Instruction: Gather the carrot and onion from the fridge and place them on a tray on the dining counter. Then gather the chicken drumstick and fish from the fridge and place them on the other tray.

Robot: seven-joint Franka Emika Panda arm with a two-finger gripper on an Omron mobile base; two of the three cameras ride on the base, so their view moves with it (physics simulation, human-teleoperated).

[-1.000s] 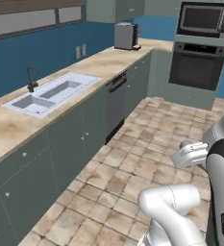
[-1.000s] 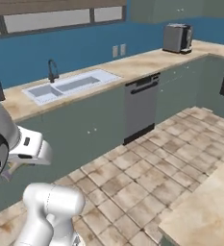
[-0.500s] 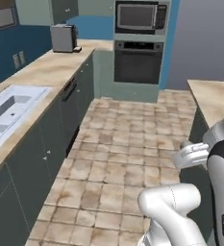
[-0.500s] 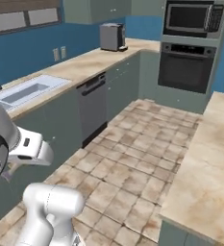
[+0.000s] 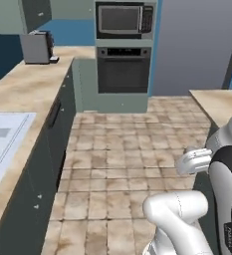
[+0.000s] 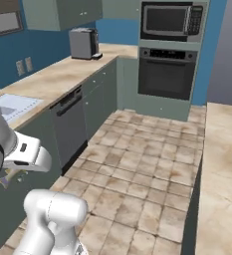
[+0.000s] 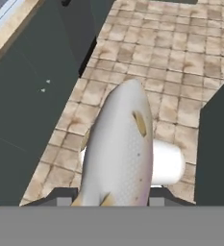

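One fish is held lengthwise in the gripper, carried above the tiled floor beside dark cabinet fronts.

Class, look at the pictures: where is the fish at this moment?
In the hand view, the fish sits clamped in the gripper, carried in the air above the tiled kitchen floor, with the dark lower cabinets to its left in that view.

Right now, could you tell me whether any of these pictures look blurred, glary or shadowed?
Left base view: even, flat light, soft blur on the oven. Right base view: same soft blur, no glare on the microwave. Hand view: the fish is close and sharp enough, evenly lit; the floor shows no hard shadows.
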